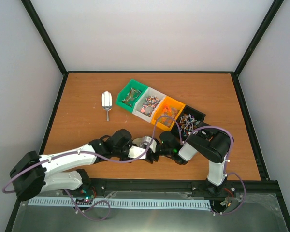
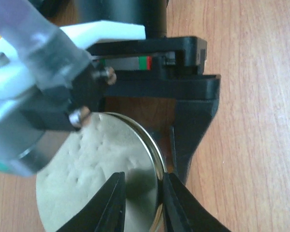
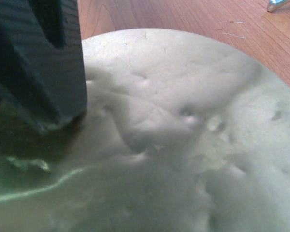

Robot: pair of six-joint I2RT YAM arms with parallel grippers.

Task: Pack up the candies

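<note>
1. Left hand state: my left hand (image 2: 143, 180) is narrow. Its two fingers straddle the rim of the silver disc (image 2: 96, 164), one tip over the dimpled top and the other outside the edge. I cannot tell whether they are clamping it.
2. Right hand state: my right hand (image 1: 155, 151) stands wide, with one finger just beside the disc's rim. The other finger is hidden, so I cannot tell whether this hand bears on the disc.
3. Task items: the candies (image 1: 147, 104) lie in four bins (image 1: 131, 83) set in a row beyond the disc. The scoop (image 1: 106, 101) lies on the desk (image 1: 87, 87) left of the green bin, well apart from both hands.
4. Step in hand, as I judge it: securing the disc, apparently a lid or shallow tin, before any scooping.
5. Procedure:
   - Seat the rim deep between the left fingers before closing, because a shallow pinch on thin metal will likely slip.
   - Steady the opposite edge with the right hand.
   - Lift the disc level.
   - The hands are crowded together, so move one at a time.
</note>
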